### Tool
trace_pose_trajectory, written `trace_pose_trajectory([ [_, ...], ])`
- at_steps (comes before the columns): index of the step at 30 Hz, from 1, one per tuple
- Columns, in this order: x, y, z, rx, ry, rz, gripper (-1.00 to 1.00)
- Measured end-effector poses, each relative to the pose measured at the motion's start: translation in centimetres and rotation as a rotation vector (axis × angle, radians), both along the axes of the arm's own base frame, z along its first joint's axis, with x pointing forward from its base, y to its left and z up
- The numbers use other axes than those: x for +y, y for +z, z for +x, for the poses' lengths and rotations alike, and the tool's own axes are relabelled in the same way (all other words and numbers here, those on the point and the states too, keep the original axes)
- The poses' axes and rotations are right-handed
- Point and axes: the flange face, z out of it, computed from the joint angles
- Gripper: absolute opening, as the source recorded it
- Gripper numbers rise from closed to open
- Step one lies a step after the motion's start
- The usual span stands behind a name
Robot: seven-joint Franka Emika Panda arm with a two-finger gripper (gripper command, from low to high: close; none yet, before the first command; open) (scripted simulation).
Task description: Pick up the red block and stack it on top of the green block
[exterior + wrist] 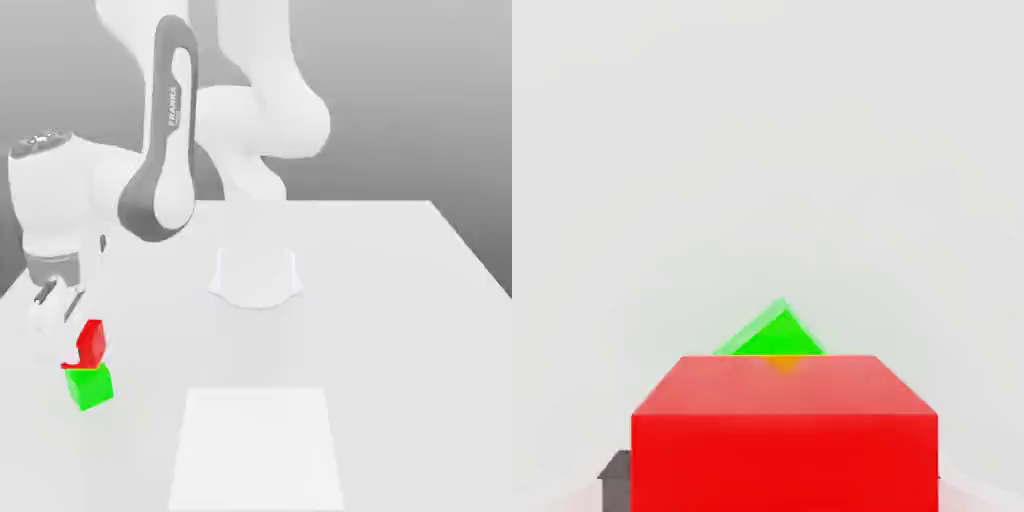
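The red block point(91, 342) is tilted, with its lower edge touching the top of the green block point(90, 387) near the table's edge at the exterior view's left. My gripper point(60, 308) hangs slanted just above and to the left of the pair. In the hand view the red block point(784, 430) sits square and very close, with one dark finger pad point(616, 472) against its side, so the gripper looks shut on it. Behind it a corner of the green block point(777, 335) peeks out, turned diagonally.
The arm's round white base point(255, 278) stands mid-table, to the exterior view's right of the blocks. A pale rectangular patch point(258, 445) lies on the white table point(400, 330) toward the front. The table's left edge runs close to the blocks.
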Motion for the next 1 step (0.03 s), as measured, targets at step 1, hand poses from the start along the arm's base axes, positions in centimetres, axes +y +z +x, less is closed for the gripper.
trace_pose_trajectory([
  [1,0.00,0.00,0.00,0.000,0.000,0.000,1.00],
])
